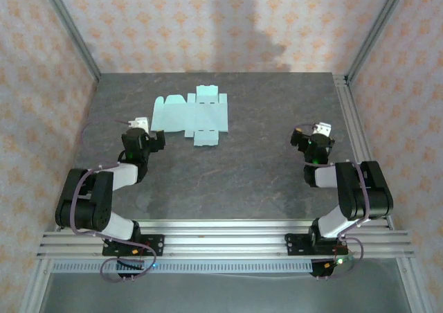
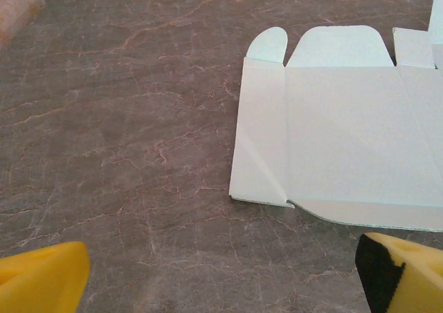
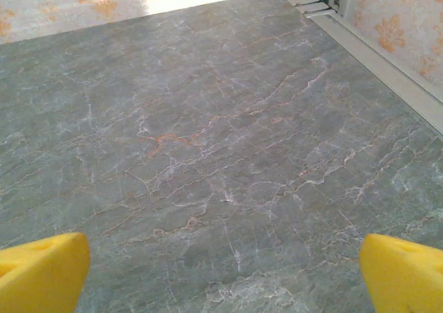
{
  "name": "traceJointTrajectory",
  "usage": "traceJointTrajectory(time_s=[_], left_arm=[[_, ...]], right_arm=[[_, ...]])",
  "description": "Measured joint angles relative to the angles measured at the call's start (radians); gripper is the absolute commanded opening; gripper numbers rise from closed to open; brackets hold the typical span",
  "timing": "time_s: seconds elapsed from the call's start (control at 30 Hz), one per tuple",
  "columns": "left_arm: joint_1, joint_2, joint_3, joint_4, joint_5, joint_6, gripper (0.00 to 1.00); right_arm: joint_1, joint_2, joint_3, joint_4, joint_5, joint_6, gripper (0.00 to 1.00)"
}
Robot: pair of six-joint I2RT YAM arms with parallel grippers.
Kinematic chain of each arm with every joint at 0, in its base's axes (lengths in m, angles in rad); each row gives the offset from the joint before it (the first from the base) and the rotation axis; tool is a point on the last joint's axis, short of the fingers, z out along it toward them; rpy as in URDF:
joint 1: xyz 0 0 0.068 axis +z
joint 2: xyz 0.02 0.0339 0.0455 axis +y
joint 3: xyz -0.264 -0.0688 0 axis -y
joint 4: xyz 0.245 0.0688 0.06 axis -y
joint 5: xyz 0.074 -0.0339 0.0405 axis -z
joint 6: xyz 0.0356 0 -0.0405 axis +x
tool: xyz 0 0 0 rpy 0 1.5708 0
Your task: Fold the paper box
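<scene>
The paper box (image 1: 190,115) lies flat and unfolded at the far middle of the table (image 1: 242,181), its near-left corner just ahead of the wide-open left end effector (image 2: 221,278). The right end effector (image 3: 221,271), equally open, hangs over bare tabletop, well apart from the card.

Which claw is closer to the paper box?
The left claw: the flat paper box lies just ahead of it in its wrist view. The right claw, also open, faces bare table, well off to the box's side.
</scene>
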Motion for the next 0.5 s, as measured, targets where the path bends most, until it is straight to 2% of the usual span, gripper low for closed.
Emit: traceJointTrajectory(time_s=[0.5], left_arm=[[0.000,0.000,0.000,0.000,0.000,0.000,1.00]], right_arm=[[0.000,0.000,0.000,0.000,0.000,0.000,1.00]])
